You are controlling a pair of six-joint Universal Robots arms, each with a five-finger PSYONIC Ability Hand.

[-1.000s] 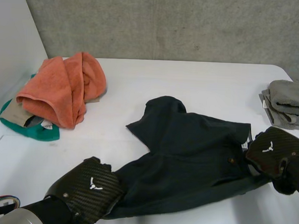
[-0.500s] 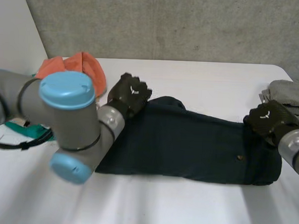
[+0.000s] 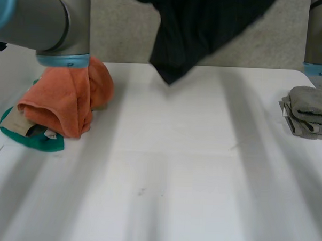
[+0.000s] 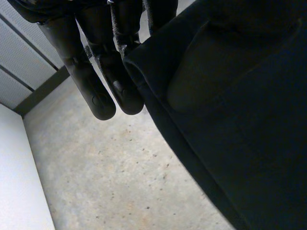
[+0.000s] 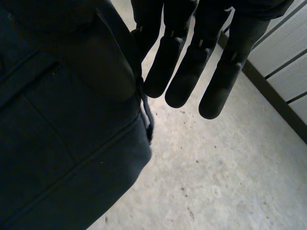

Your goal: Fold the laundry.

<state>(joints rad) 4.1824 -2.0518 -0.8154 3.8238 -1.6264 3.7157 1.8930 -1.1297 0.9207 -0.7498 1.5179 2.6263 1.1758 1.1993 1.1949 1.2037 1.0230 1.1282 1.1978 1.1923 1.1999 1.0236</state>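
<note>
A dark navy garment (image 3: 197, 31) hangs in the air above the far side of the white table (image 3: 174, 180), its lowest tip dangling just over the back edge. Both arms are raised high, the left arm (image 3: 48, 19) and the right arm (image 3: 321, 31) on either side of it. In the left wrist view my left hand (image 4: 96, 81) pinches one edge of the garment (image 4: 230, 120) among its fingers. In the right wrist view my right hand (image 5: 189, 72) grips the opposite edge of the garment (image 5: 62, 120), where a seam and a hem show.
An orange towel (image 3: 66, 97) lies bunched at the table's far left on top of a green cloth (image 3: 29, 139). A folded grey cloth (image 3: 310, 112) sits at the right edge. A concrete wall stands behind the table.
The garment lay spread across the table with a hand at each end; both arms have since swung up and lifted it clear of the surface.
</note>
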